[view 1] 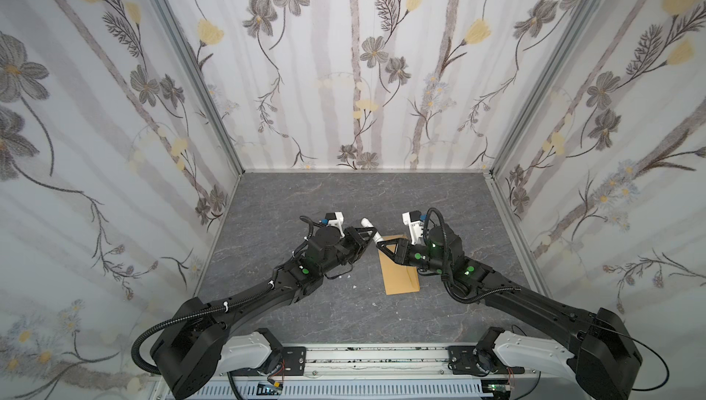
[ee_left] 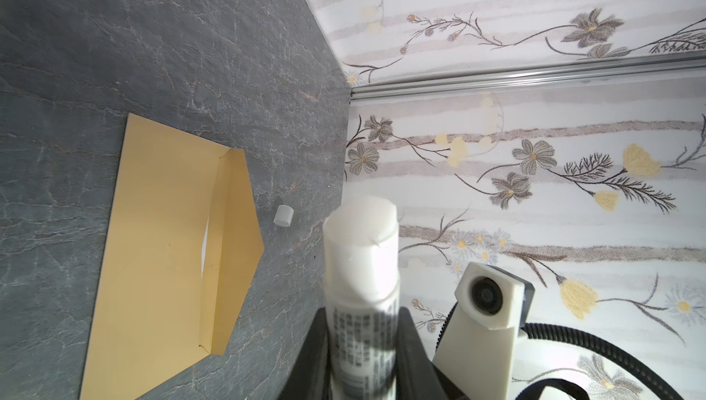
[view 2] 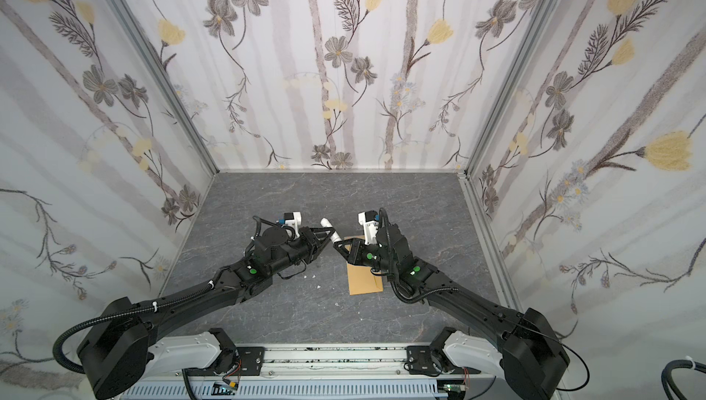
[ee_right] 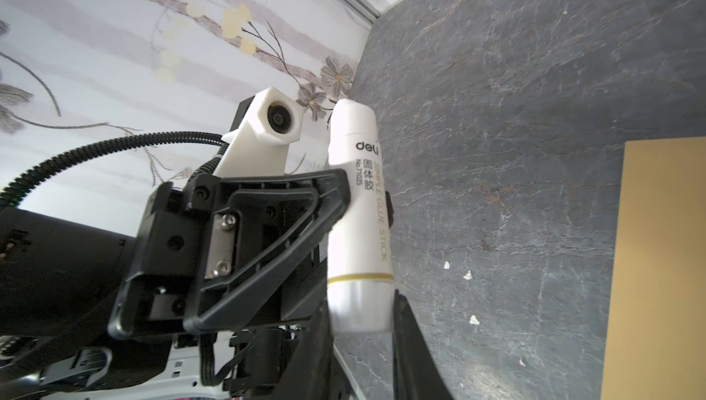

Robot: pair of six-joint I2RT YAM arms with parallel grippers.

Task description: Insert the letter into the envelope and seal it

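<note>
- Both arms are stretched from the near rail toward the middle of the desk, with the wrists turned inward so that the two tips meet.
- The left end effector is clamped on the middle of a glue stick, which is held slanted above the desk with its uncapped end toward the far side.
- The right end effector is set at the stick's base; its fingers are seen narrowly on either side of the rounded end, but whether they press on it cannot be told.
- The stick is a smooth white plastic cylinder with printed lettering and a gold band; a blunt, waxy white core is exposed at its top.
- A small white cap is seen on the desk, just beside the flap.
- The envelope, of matt kraft-brown paper, lies flat right of centre, partly under the right end effector, its pointed flap folded open at the far end.
- A thin white sliver is visible at its mouth.
- The desk is dark grey and veined like stone, with a few white scraps scattered on it.
</note>
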